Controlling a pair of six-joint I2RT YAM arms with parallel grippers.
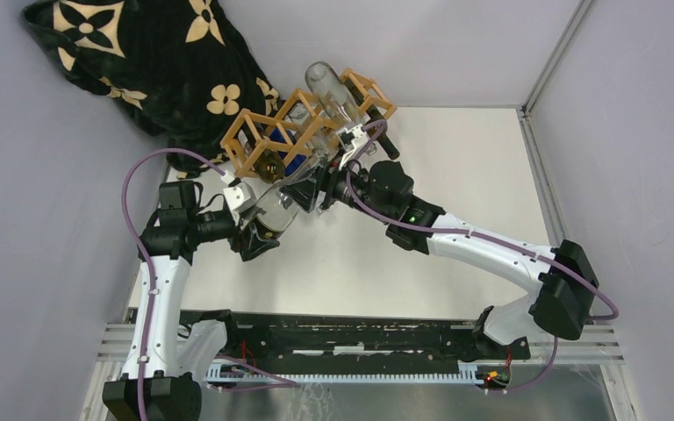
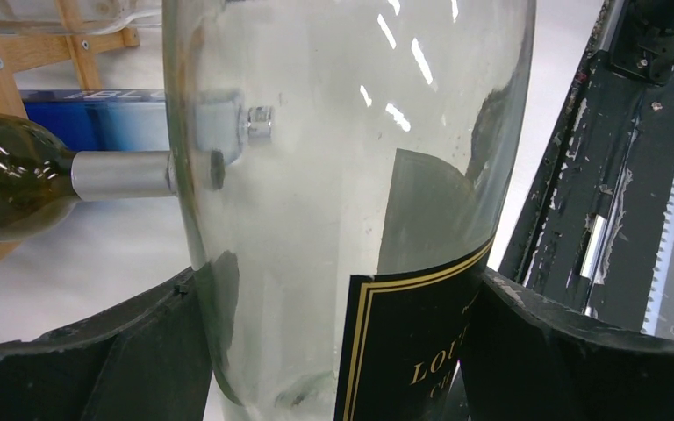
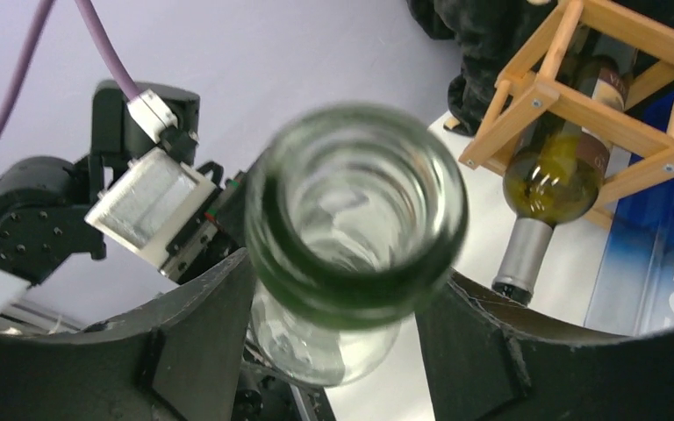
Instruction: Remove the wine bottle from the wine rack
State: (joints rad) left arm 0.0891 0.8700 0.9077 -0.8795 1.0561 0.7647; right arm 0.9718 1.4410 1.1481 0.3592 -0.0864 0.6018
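Your left gripper (image 2: pixel 333 360) is clamped on the bottle (image 2: pixel 333 175). Its two black fingers (image 2: pixel 96 368) press the clear glass body from either side, low down by the black label. From above, the bottle (image 1: pixel 274 213) lies tilted just beside the near side of the rack (image 3: pixel 535 92), base toward your left arm and neck toward your right. Your right gripper (image 3: pixel 333 351) sits at the neck end. The open mouth fills that wrist view, with one finger (image 3: pixel 202 342) on each side of the neck. You cannot tell there whether those fingers touch the glass or only flank it. A green bottle (image 3: pixel 555 180) lies in the rack, neck out, just beside a blue bottle (image 3: pixel 658 254).
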